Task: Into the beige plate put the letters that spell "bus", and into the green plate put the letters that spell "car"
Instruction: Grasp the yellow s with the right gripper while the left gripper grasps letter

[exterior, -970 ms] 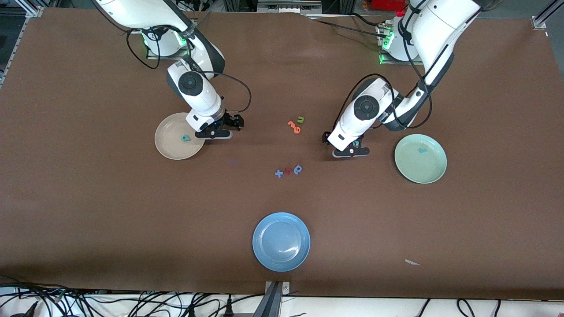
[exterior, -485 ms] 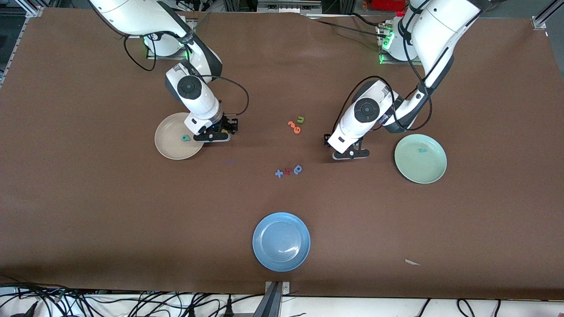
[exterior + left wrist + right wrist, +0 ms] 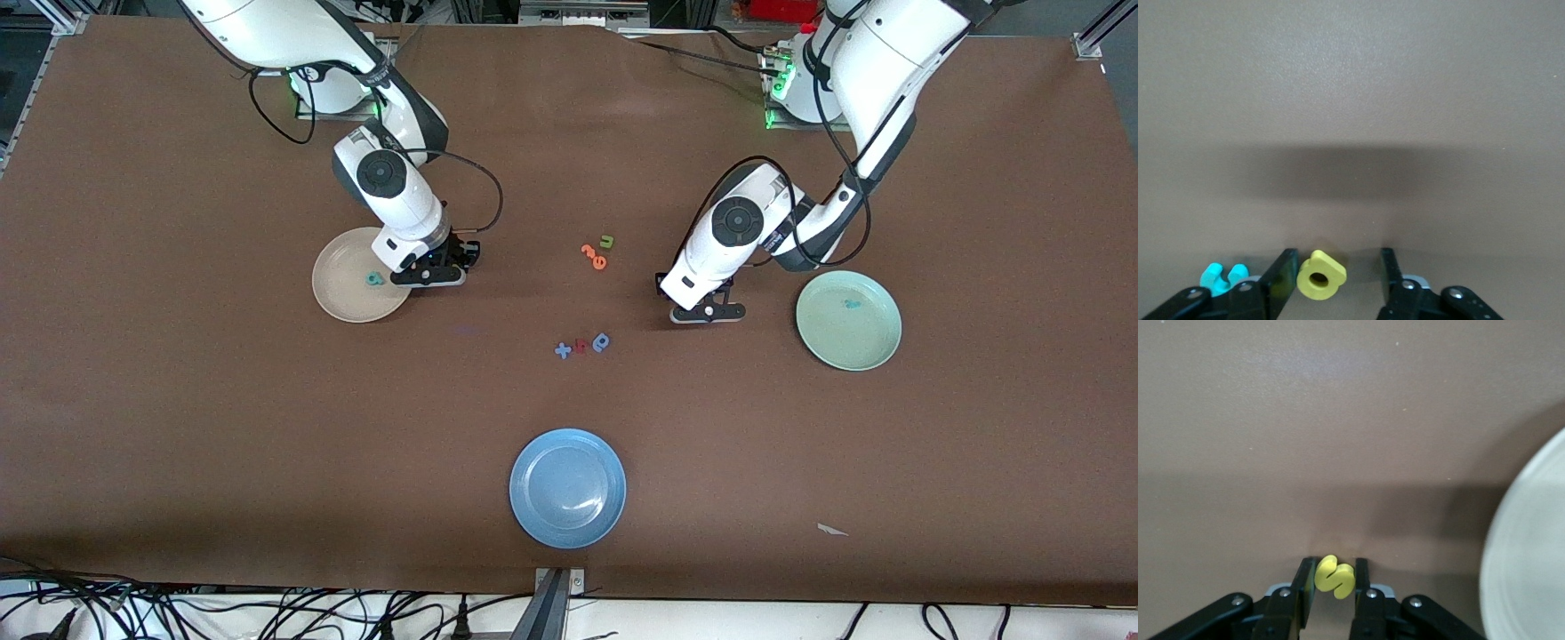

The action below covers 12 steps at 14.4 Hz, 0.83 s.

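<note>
The right gripper (image 3: 1335,587) is down at the bench (image 3: 222,427) just beside the beige plate (image 3: 342,293), its two fingers (image 3: 1301,587) pressed against a yellow "s" (image 3: 1334,576) that lies flat between them. The left gripper (image 3: 1335,283) is low over the bench between the green plate (image 3: 876,351) and the small orange pieces (image 3: 592,255); its jaws stand partly apart around a yellow "a" (image 3: 1320,274), which lies flat on the bench close against one finger (image 3: 1281,283) and clear of the other. A teal letter (image 3: 1223,277) lies just outside that same finger. The beige plate holds one teal letter (image 3: 374,278) near its middle. The green plate holds one teal letter (image 3: 852,304) near its middle. A blue plate (image 3: 533,516) sits near the front edge of the bench. Beside the orange pieces lies a green "u" (image 3: 606,241); nearer the front camera lie a blue plus sign (image 3: 563,350), a red piece (image 3: 581,346) and a blue rounded letter (image 3: 601,341) in a row.
</note>
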### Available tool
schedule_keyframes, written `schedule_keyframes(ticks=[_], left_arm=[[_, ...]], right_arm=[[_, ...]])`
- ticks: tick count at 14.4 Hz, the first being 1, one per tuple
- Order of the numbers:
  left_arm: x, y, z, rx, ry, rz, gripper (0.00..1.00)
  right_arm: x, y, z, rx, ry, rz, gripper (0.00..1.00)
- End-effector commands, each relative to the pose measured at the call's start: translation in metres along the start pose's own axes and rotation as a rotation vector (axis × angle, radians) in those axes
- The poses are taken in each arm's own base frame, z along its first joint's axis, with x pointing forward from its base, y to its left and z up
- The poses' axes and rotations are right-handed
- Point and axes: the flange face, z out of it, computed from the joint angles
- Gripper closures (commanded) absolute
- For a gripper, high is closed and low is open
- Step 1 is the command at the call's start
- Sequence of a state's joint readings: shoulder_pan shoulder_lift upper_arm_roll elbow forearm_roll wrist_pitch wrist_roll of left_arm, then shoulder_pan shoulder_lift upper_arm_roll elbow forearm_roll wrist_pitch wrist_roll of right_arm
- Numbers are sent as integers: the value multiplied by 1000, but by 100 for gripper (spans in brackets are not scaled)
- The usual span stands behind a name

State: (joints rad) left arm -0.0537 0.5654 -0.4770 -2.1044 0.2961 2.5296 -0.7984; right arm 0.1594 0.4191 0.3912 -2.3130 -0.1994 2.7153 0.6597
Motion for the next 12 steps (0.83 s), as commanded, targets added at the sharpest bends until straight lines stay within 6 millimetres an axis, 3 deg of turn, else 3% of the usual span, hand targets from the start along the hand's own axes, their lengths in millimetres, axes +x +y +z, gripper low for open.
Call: schedule_keyframes(ticks=[1,6,9,10,11,12], left_arm=[[4,-4,6,32,-1,11,52],[3,-5,8,49,-1,30,62],[2,-6,8,61,-9,32,66],[1,-6,9,62,-10,33,66],[1,-6,9,63,-11,32,67],[1,-6,9,63,-11,32,69]], right_arm=[[5,12,-39,-76,1,-46,100],[36,98,-79,-148,-69,-147,100],[40,117,-78,-146,-86,-175,100],[38,117,-74,-144,-94,-172,94],[38,117,-72,-143,-96,-161,22],[37,117,-69,-141,-99,-159,0]])
